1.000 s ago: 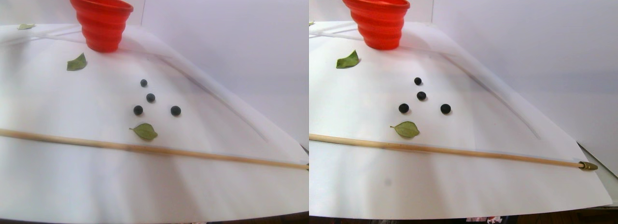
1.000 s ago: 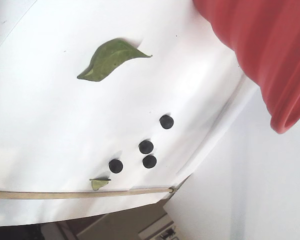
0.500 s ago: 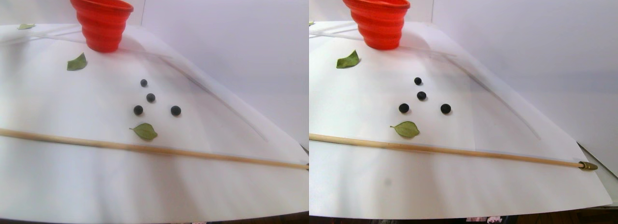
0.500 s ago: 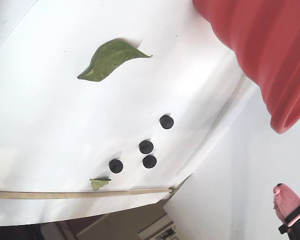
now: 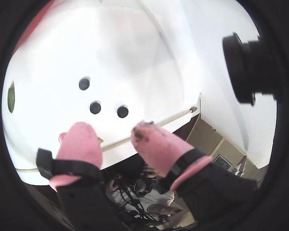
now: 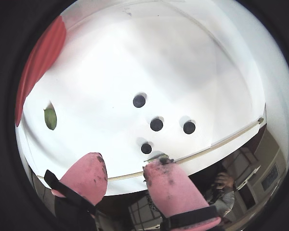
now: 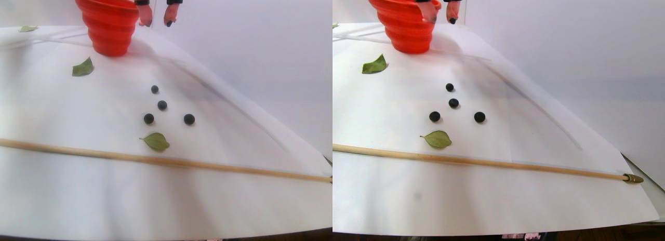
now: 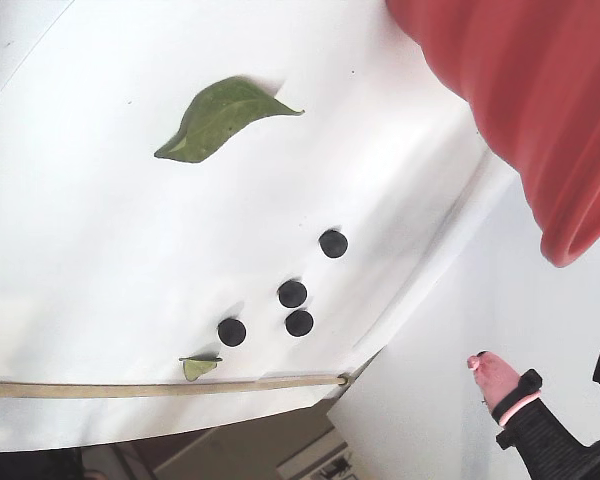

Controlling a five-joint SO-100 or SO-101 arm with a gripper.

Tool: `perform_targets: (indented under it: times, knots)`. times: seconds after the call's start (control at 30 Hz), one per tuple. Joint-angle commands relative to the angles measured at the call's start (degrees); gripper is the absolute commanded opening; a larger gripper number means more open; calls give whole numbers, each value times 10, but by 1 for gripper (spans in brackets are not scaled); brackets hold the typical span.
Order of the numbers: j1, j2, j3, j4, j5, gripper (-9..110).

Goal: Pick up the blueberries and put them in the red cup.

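With the claw [image 6: 124,174] spread wide and empty beside the cup [image 7: 110,22] at the far left of the bench [image 7: 62,199], one of four blueberries [image 7: 162,105] lying mid-sheet should be straddled squarely, clear of the leaf [image 7: 156,141].

blueberries [image 7: 162,105] before red cup [image 7: 110,23] | gripper [image 7: 157,23] seemingly beside cup

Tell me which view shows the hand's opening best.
A wrist view: the hand fills the foreground, pink fingers apart, nothing between. The stereo pair shows it small beside the red cup; the fixed view catches only one fingertip.
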Motion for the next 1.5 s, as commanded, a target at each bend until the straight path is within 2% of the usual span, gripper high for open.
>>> perform_targets:
  times: [0.0, 0.77, 1.47]
  knots:
    - [22, -12, 0, -20, -5, 15]
    - [33, -113, 57, -126, -44, 15]
    - [18, -217, 59, -241, -38, 16]
